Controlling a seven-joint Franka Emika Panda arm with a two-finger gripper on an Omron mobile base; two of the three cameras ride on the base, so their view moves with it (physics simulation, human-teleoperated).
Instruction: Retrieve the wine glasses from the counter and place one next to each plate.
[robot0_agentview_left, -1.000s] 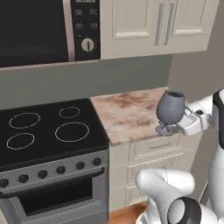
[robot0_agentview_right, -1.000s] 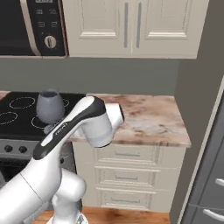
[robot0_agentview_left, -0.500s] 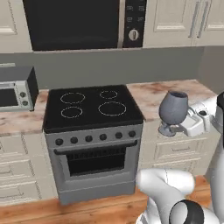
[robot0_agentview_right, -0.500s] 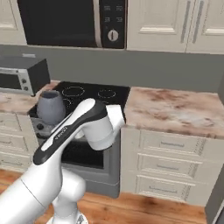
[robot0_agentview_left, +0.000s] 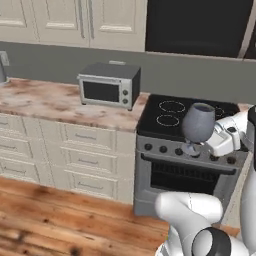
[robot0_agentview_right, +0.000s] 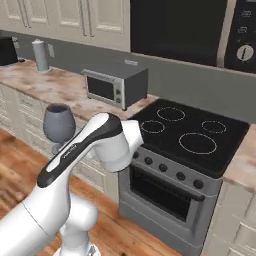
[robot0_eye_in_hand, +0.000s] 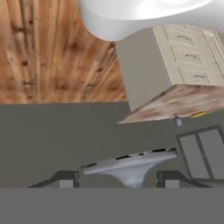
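Wine glass: in the left base view it is carried upright in the air, in front of the black stovetop and above the oven's knob panel, clear of any surface. Its bowl is taken by the gripper, whose white body reaches in from the right. To the left, the marble tabletop carries a grey toaster oven; cream drawers sit below it and a wooden floor lies in front.

Right base view: the same wine glass appears at the left, beyond the white forearm (the arm covers the gripper here, so the grasp itself is hidden). The glass stands level with the tabletop edge but in front of it, over the floor. This view adds items the left one lacks: a grey cylinder at the back of the tabletop and a microwave control panel above the stovetop.

Hand view: the round foot of the glass lies between the two dark finger tips, which stand partly apart at either side of it; the gripper is closed on the bowl. Beyond, a separate marble tabletop shows a second small goblet beside a yellow-rimmed plate, seen edge-on.
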